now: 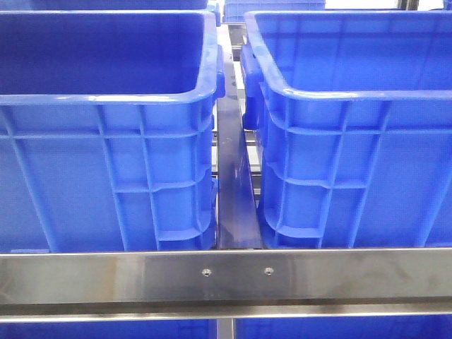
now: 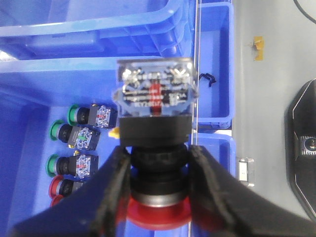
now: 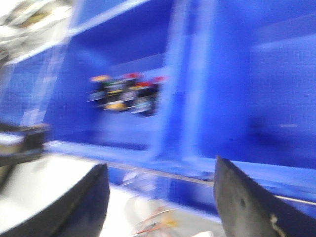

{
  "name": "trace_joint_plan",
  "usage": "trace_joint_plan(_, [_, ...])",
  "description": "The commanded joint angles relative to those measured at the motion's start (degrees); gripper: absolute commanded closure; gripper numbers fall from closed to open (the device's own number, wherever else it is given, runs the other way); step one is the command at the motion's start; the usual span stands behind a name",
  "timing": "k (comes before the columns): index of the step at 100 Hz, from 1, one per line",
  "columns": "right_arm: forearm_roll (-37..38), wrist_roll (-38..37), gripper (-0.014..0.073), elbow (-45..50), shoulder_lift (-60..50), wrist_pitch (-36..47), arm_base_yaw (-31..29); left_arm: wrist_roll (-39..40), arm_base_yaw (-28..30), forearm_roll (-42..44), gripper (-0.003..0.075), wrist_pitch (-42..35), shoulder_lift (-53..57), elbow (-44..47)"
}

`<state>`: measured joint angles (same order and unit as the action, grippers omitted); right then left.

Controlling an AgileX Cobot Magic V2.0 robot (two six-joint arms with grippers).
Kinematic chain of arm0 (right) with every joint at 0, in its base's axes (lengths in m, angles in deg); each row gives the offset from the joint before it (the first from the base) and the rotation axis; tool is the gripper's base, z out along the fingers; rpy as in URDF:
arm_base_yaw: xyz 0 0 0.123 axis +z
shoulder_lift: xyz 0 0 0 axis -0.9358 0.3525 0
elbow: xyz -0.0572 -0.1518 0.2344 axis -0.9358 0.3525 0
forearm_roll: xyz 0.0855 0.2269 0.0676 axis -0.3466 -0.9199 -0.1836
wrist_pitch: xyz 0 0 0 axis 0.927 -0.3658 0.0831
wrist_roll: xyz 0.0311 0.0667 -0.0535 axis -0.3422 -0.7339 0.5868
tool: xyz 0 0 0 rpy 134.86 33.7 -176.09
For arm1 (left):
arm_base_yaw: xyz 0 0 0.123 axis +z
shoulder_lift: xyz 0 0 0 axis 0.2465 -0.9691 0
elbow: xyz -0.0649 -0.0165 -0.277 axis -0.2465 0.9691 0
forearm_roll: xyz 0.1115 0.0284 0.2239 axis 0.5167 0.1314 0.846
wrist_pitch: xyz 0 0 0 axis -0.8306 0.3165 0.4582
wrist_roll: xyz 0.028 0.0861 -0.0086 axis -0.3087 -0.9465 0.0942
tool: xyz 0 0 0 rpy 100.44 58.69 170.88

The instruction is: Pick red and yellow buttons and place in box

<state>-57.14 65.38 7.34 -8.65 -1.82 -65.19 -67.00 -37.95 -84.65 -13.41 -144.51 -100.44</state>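
Red button, round glossy cap, ribbed black collar, clamped between jaws.

Two tall blue bins, the left bin and the right bin, stand nearly side by side with only a narrow gap between them, a steel rail crosses in front, and both bins are open on top.

Blurred picture: the right gripper has its black fingers spread wide, empty, before a blue plastic bin holding clustered push buttons.
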Motion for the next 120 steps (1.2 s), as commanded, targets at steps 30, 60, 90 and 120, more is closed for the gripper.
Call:
trace_joint_plan(30, [-26.61,16.53,0.0106,-2.01,12.90,-4.57,3.51,0.69,-0.47,-2.53,0.0739,-3.07,0.92,-1.42])
trace_joint_plan(60, [-26.84,17.15,0.0106,-3.71,19.26,4.61,16.38,0.69,-0.47,-2.53,0.0739,-3.07,0.92,-1.42])
trace_joint_plan(90, [-26.89,17.20,0.0106,-10.92,26.90,5.79,23.85,0.69,-0.47,-2.53,0.0739,-3.07,0.92,-1.42])
trace_joint_plan(120, [-27.51,17.27,0.0106,-14.75,31.67,6.14,27.28,0.69,-0.47,-2.53,0.0739,-3.07,0.92,-1.42])
